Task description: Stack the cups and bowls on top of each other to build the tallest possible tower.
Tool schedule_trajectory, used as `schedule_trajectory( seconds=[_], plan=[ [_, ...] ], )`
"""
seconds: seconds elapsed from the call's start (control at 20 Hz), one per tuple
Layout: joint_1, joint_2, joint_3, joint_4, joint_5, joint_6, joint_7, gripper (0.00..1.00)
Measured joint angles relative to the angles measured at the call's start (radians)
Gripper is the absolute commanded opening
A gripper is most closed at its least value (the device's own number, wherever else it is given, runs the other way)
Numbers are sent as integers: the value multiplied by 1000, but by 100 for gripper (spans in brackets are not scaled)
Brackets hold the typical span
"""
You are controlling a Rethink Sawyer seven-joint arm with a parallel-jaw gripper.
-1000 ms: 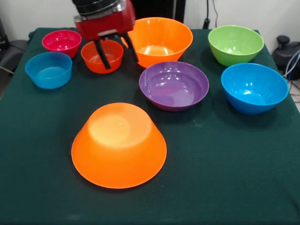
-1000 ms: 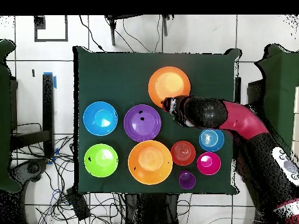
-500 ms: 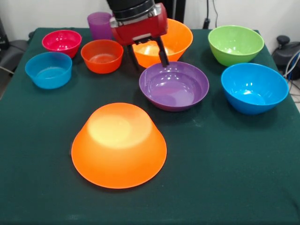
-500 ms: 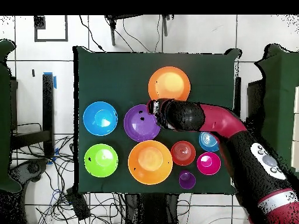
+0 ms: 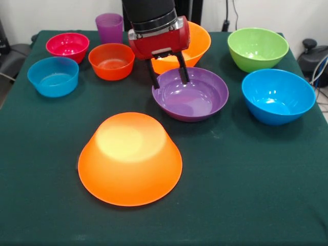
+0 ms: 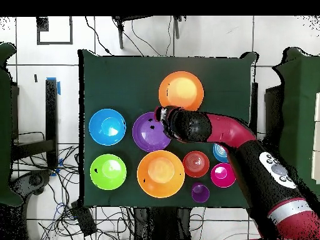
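My gripper [image 5: 170,84] is open and empty. Its two fingers hover above the left rim of the wide purple bowl [image 5: 197,102], clear of it. In the overhead view the gripper [image 6: 164,117] is at that bowl's [image 6: 149,133] right edge. A large orange bowl [image 5: 129,156] lies upside down at the near middle. The other large orange bowl [image 5: 199,41] stands upright behind the gripper. The purple cup [image 5: 109,26] stands at the far left. The yellow cup is hidden or out of view. Nothing is stacked in sight.
The pink bowl [image 5: 67,43], the red-orange bowl [image 5: 111,60] and the small blue bowl [image 5: 53,76] stand at the left. The green bowl [image 5: 258,47] and the medium blue bowl [image 5: 278,95] stand at the right. The dark green cloth [image 5: 246,179] covers the table.
My gripper has moved from above the red-orange bowl rightward in the front view to above the purple bowl's rim and has come lower. The purple cup has come into sight. No bowl has moved.
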State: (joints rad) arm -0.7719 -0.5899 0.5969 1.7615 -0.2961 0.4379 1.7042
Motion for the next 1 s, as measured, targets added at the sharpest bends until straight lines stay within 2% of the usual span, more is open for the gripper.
schedule_trajectory(
  seconds=[0.7, 1.0],
  plan=[
    [-4, -6, -37, -5, 0, 0, 0, 100],
    [-4, 18, -49, -7, -1, -7, 0, 100]
  ],
)
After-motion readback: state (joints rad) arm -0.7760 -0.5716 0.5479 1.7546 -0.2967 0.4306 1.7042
